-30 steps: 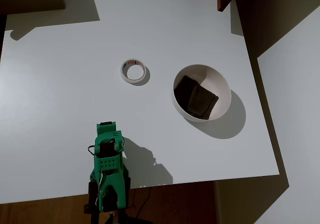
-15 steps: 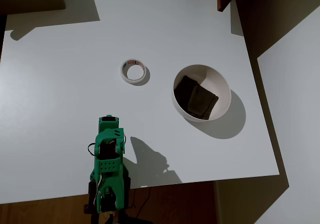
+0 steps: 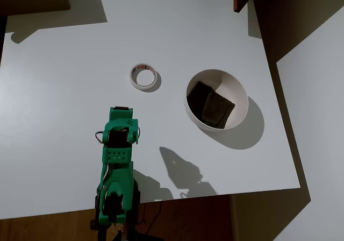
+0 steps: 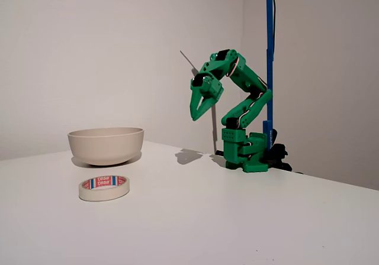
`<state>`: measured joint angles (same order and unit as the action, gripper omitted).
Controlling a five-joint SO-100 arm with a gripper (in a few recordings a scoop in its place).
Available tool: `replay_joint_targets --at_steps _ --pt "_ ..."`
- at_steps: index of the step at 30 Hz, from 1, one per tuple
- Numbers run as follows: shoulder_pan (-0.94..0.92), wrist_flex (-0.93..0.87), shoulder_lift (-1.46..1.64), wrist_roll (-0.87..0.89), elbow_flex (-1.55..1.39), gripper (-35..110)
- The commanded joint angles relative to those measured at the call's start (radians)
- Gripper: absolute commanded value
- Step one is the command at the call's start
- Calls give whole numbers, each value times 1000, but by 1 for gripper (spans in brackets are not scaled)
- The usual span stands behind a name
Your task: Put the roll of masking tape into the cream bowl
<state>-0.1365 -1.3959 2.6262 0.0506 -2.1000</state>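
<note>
Overhead view: the roll of masking tape [image 3: 143,77] lies flat on the white table [image 3: 64,90], hole upward, which leaves its rim free to be pinched from above. The cream bowl [image 3: 216,99] stands apart from it, to the right in this picture, with a dark folded cloth [image 3: 210,105] at its bottom. My green arm [image 3: 117,165] reaches from the near edge of the table toward the roll, my claw [image 3: 121,112] short of it and touching nothing. Fixed view: the roll [image 4: 104,187] rests in the foreground just in front of the bowl [image 4: 106,145], the two not touching. My claw [image 4: 199,110] hangs high above the table, pointing down, its two fingers drawn close together at the tips and empty. I judge the reach to be at its start, the roll untouched.
</note>
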Motion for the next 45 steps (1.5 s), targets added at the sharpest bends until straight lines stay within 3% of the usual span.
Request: replay_joint_targets --at_steps 1,7,15,19,29,45 --pt "-40 -64 -186 -8 293 -8" --pt "-75 -199 -522 -18 650 -8" --pt "-100 -215 -815 -48 896 -8" --pt "-104 -213 -957 -34 980 18" --pt "-178 -291 -1370 -64 1436 19" --pt "-166 -262 -1638 -57 1551 19"
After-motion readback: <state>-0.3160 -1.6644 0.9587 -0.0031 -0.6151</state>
